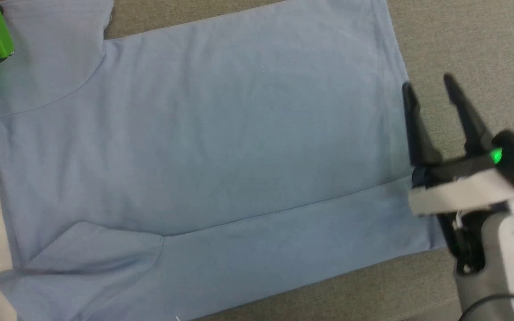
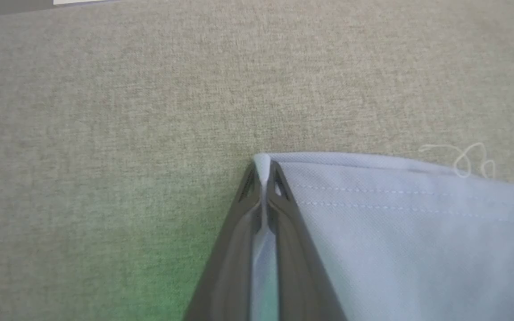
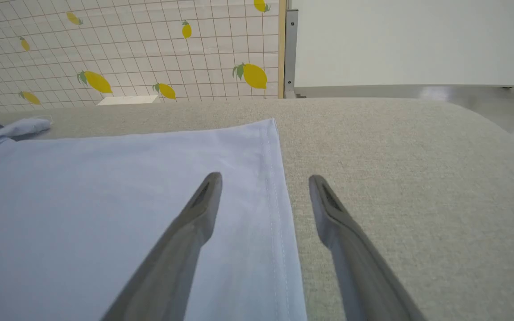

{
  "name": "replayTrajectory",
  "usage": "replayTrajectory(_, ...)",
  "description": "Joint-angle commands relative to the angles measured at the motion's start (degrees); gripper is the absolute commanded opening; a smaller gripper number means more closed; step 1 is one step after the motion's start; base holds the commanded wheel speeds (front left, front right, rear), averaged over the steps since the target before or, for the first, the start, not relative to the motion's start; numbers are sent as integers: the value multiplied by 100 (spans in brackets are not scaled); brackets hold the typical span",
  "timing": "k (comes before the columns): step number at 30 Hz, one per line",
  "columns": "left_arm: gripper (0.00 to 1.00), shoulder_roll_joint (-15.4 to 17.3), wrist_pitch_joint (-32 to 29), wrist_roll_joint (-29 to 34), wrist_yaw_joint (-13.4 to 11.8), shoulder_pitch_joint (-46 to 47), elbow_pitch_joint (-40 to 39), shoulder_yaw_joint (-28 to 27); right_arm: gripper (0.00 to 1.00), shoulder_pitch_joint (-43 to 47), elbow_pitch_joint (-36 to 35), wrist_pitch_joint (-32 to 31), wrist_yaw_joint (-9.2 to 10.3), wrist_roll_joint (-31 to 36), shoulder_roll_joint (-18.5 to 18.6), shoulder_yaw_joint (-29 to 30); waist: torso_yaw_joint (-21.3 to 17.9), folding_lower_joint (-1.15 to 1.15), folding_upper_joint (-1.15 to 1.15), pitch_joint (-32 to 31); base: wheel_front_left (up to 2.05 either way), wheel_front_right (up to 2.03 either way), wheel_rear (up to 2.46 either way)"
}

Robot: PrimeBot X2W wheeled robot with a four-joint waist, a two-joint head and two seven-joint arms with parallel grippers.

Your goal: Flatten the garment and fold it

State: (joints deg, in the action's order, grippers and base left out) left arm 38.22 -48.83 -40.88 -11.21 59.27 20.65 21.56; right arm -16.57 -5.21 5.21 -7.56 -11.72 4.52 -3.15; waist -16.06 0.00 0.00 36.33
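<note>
Beige woven surface (image 3: 417, 178), lemon-tiled wall (image 3: 127, 49) behind. Garment (image 1: 221, 133), soft blue knit with double-stitched hem, lies flat mid-surface, near side folded in as long strip. Fold step in hand. Left gripper (image 2: 263, 171) pressed together, pinching hemmed corner; right gripper (image 1: 427, 83) spread, straddling bottom hem. Next, likely: right closes on hem, both lift evenly.

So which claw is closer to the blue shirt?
Left. The left gripper is clamped shut on an edge of the garment; the right gripper stands open astride its hem, gripping nothing.
</note>
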Motion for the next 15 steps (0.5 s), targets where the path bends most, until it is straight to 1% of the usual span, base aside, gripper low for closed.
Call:
replayTrajectory(1, 0, -43, -126, -39, 4, -323, 67, 120, 100, -324, -56, -108, 8, 65, 42, 28, 20, 0, 0, -5, 0, 0, 0)
replayTrajectory(3, 0, -34, -121, -40, 31, -315, -16, 133, 100, -756, -14, -389, 8, 102, 92, 75, 47, 0, 0, 0, 0, 0, 0)
replayTrajectory(5, 0, -56, -117, -35, 49, -289, -79, 161, 100, -1236, 176, -863, 8, 97, 92, 157, 105, 0, 0, 8, 0, 0, 0)
replayTrajectory(8, 0, -123, -72, -28, 95, -236, -172, 208, 100, -2025, 713, -1876, 8, 99, 67, 312, 204, 0, 0, 39, 0, 0, 0)
replayTrajectory(10, 0, -136, -31, 16, 181, -191, -222, 277, 100, -2541, 1117, -2525, 8, 140, 43, 429, 285, 0, 0, 79, 0, 0, 0)
replayTrajectory(14, 0, -245, 50, 60, 279, -89, -226, 380, 100, -3354, 1984, -3761, 8, 312, -8, 638, 466, 0, 0, 168, 0, 0, 0)
replayTrajectory(15, 0, -274, 69, 60, 294, -68, -218, 394, 100, -3502, 2142, -3982, 8, 374, -12, 664, 499, 0, 0, 190, 0, 0, 0)
